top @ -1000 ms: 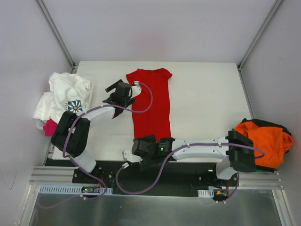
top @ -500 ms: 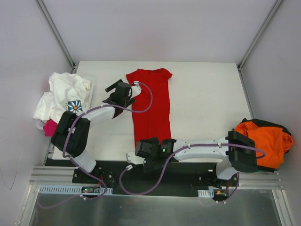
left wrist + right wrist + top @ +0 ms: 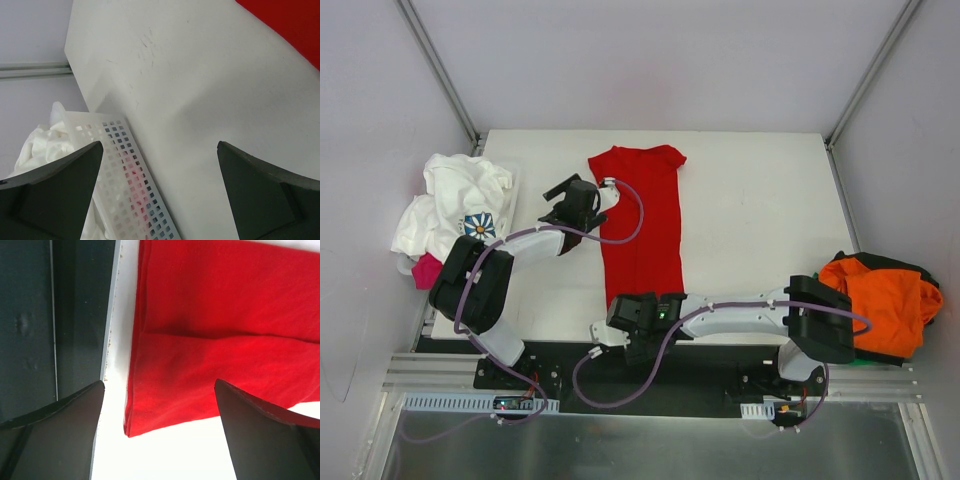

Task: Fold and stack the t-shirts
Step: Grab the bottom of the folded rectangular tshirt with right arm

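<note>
Plain red cloth t-shirt (image 3: pixel 640 215), folded into a long strip, lies unmoved mid white surface (image 3: pixel 760 200). Right hand (image 3: pixel 159 385), spread wide and empty, has resettled slightly over the near hem. Left hand (image 3: pixel 160 145) is also wide, over bare surface left of the shirt. Judgement: hem grasp pending.

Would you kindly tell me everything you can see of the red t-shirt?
The red t-shirt is plain, bright, soft-looking cloth, folded lengthwise into a long narrow strip lying flat on the white table, sleeve end far, hem at the near edge. The right wrist view shows overlapping layers. The open right pincer hangs over that hem; the open left pincer is beside its left edge; neither grips it.
</note>
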Controlling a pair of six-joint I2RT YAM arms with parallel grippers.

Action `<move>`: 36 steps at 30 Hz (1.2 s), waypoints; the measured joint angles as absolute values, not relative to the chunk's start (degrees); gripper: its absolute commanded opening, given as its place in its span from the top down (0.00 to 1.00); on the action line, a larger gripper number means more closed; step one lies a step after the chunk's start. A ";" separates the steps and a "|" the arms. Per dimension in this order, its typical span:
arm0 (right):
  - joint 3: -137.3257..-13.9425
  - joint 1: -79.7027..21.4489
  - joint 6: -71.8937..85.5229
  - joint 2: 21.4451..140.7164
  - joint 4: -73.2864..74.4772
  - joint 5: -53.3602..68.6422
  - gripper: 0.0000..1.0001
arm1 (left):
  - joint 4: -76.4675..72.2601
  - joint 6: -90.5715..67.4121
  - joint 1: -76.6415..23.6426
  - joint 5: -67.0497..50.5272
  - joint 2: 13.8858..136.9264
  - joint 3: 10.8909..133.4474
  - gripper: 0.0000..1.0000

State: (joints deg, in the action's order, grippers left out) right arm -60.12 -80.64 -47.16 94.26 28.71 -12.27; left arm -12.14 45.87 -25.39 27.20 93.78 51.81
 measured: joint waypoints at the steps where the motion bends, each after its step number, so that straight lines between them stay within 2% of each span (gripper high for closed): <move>1: -60.12 -80.38 -47.22 94.43 28.64 -12.08 0.04 | -12.27 45.87 -25.39 27.18 93.80 51.75 0.01; 36: -60.34 -72.84 -51.59 98.65 25.74 -4.91 0.02 | -14.28 45.84 -25.39 26.79 95.37 49.74 0.01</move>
State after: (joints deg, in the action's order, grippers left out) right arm -60.34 -72.84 -51.59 98.65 25.74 -4.91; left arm -14.28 45.84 -25.39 26.79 95.37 49.74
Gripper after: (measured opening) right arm 0.969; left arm 0.993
